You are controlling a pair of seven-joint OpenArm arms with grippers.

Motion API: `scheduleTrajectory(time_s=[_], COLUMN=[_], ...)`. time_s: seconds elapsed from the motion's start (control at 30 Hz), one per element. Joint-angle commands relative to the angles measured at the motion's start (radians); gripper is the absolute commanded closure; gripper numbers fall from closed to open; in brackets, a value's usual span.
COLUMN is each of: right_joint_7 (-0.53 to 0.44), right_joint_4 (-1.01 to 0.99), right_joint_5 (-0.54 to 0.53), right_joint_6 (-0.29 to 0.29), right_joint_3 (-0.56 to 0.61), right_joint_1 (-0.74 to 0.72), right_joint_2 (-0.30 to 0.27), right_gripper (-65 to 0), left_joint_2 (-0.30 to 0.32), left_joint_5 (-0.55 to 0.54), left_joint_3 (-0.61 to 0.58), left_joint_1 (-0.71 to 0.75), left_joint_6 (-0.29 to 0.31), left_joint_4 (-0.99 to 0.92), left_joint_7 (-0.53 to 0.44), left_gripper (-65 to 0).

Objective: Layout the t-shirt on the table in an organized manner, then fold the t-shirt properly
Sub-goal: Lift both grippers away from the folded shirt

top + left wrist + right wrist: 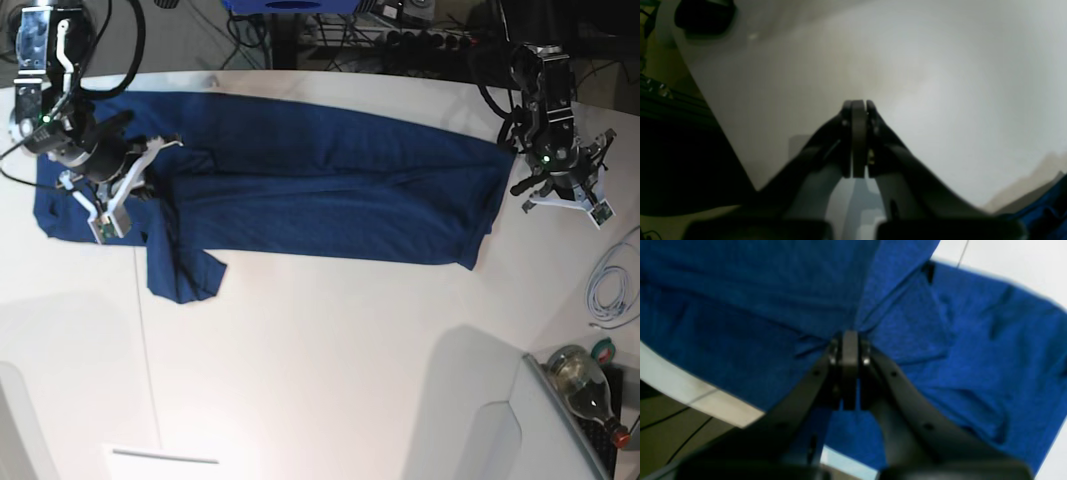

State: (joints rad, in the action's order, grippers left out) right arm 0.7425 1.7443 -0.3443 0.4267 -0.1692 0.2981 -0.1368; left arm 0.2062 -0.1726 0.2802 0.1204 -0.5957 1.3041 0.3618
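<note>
Right pincer (849,340) pinches soft, creased t-shirt (973,356).

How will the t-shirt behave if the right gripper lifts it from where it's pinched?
Probably floppy: the t-shirt wrinkles around the right gripper. It should drape, not keep its shape. On the smooth table the rest likely drags along.

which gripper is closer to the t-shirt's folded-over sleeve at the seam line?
Right. The right gripper is shut on the t-shirt, just above that sleeve. The left gripper is shut, off the fabric past the opposite end.
</note>
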Motion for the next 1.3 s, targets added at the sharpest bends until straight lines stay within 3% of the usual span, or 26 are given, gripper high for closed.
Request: scheduleTrajectory(time_s=[0.0,0.07,0.2,0.27,0.43,0.57,0.73,0.8,0.9,1.0,1.13,1.27], right_joint_7=[-0.024,-0.011,0.056,0.055,-0.002,-0.071,-0.249,-0.297,-0.318,-0.317,-0.263,-0.163], right_joint_4=[0.007,0.006,0.029,0.012,-0.244,-0.623,-0.961,-1.024,-1.035,-1.035,-0.973,-0.665], right_joint_5=[-0.017,-0.017,-0.016,-0.012,-0.011,0.003,0.216,0.251,0.25,0.25,0.248,0.201], right_joint_6=[0.004,0.004,0.004,0.004,-0.001,-0.002,-0.002,-0.002,-0.002,-0.001,0.005,0.005], right_joint_3=[-0.003,0.001,0.041,0.04,0.044,0.046,0.043,0.043,0.04,0.04,0.038,0.044], right_joint_1=[-0.003,-0.001,-0.04,-0.095,-0.363,-0.593,-0.73,-0.741,-0.739,-0.736,-0.724,-0.604], right_joint_2=[-0.007,-0.007,-0.014,-0.014,-0.025,-0.028,-0.022,-0.021,-0.021,-0.021,-0.019,0.013], right_gripper=[-2.7,-8.0,-26.3,-30.8,-29.6,-29.6,-29.6,-29.6,-22.1,0.0,0.0,0.0], left_joint_2=[0.016,0.016,0.016,0.016,0.025,0.029,0.023,0.023,0.023,0.022,0.005,0.005], left_joint_5=[0.012,0.012,0.012,0.012,0.011,0.003,0.003,0.003,0.003,0.003,0.012,0.012], left_joint_3=[0.003,0.003,0.003,0.003,0.006,0.007,0.109,0.136,0.166,0.208,0.241,0.241], left_joint_1=[-0.008,-0.008,-0.008,-0.008,0.022,0.06,0.095,0.106,0.114,0.114,0.107,0.106], left_joint_6=[-0.005,-0.005,-0.005,-0.005,-0.005,-0.005,-0.005,-0.003,0.02,0.081,0.093,0.093], left_joint_4=[0.015,0.015,0.015,0.015,0.022,0.029,0.027,0.024,0.024,0.021,0.021,0.021], left_joint_7=[-0.022,-0.022,-0.024,-0.024,-0.025,-0.027,-0.027,-0.027,-0.027,-0.027,-0.027,-0.027], left_gripper=[0.0,0.0,0.0,0.0,0.0,0.0,0.0,0.0,0.0,0.0,0.0,0.0])
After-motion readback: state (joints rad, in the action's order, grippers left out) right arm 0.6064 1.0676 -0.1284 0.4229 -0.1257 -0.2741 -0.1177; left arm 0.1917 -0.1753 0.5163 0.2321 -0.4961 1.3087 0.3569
